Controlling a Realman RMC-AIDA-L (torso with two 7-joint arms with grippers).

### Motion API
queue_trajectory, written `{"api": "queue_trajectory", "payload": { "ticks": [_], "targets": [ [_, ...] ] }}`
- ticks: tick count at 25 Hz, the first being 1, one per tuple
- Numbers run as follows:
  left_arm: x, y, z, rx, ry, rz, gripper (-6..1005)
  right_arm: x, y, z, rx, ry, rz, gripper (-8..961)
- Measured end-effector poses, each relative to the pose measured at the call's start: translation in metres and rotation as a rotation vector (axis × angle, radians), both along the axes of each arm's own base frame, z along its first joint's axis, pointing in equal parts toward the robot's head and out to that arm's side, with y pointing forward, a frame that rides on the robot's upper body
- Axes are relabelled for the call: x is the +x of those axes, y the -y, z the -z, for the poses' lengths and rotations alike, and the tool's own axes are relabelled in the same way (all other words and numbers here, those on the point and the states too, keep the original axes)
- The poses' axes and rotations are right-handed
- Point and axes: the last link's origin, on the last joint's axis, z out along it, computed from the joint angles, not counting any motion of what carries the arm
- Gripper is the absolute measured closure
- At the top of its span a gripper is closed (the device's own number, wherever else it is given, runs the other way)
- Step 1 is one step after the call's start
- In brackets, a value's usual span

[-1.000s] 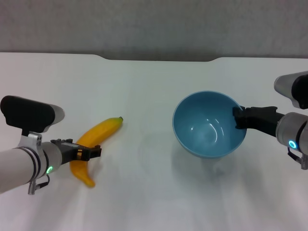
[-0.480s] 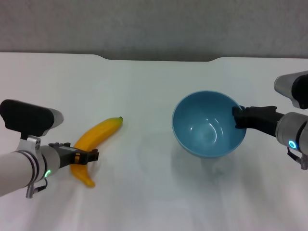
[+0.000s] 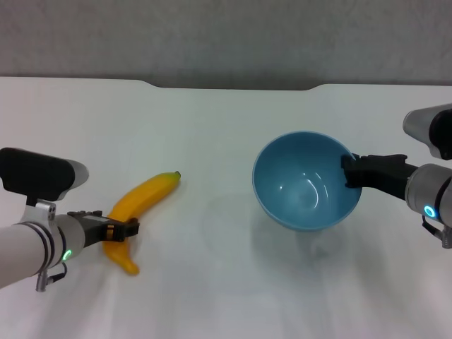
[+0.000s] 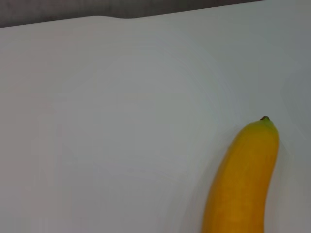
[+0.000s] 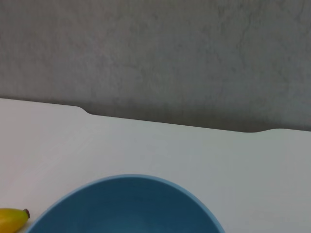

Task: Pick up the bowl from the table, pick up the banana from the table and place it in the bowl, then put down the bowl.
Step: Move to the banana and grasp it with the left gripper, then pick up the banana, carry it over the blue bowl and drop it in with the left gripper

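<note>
Your right gripper (image 3: 347, 171) grips the near-right rim of the round, deep, light blue glossy bowl (image 3: 305, 182), which tilts its opening toward the head camera over the right half of the large plain white matte table (image 3: 226, 127). A soft shadow lies on the tabletop beneath and in front of the bowl, though you cannot tell from these views whether its base touches the surface.

On the left, your left gripper (image 3: 129, 229) reaches in at the lower part of the long curved yellow-orange banana (image 3: 145, 201), its dark fingers set against the fruit; they are not yet clamped on it. The banana lies flat on the table, well apart from the bowl, its small dark greenish tip (image 4: 265, 118) pointing toward the notched far edge.

From the left wrist, the banana (image 4: 243, 184) fills the near corner. From the right wrist, the bowl's rim (image 5: 127, 180) arcs low, with the banana's tip (image 5: 13, 217) beside it.
</note>
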Motion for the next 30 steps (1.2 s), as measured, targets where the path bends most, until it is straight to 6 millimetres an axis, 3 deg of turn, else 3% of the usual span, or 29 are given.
{"api": "queue_trajectory", "payload": {
  "ticks": [6,12,16,20,24,25,30],
  "targets": [
    [-0.002,0.001,0.0,0.001,-0.002,-0.006,227,-0.001,0.0,0.0,0.003,-0.002,-0.003,890],
    [0.006,-0.001,-0.003,0.025,0.033,0.006,430,0.001,0.001,0.0,0.003,-0.001,0.0,888],
    [0.013,-0.001,-0.008,0.041,0.056,0.025,461,0.003,0.003,0.001,-0.003,-0.001,0.009,886],
    [0.039,0.004,-0.033,0.094,0.115,0.082,474,0.006,0.003,0.004,-0.018,-0.012,0.027,884],
    [0.051,0.008,-0.041,0.098,0.137,0.105,470,0.007,0.002,0.01,-0.044,-0.02,0.044,881],
    [0.074,0.015,-0.047,0.093,0.164,0.158,469,0.006,0.0,0.017,-0.066,-0.021,0.049,881],
    [0.112,0.022,-0.047,0.053,0.233,0.232,465,0.0,-0.003,0.027,-0.106,-0.025,0.044,879]
  ]
}}
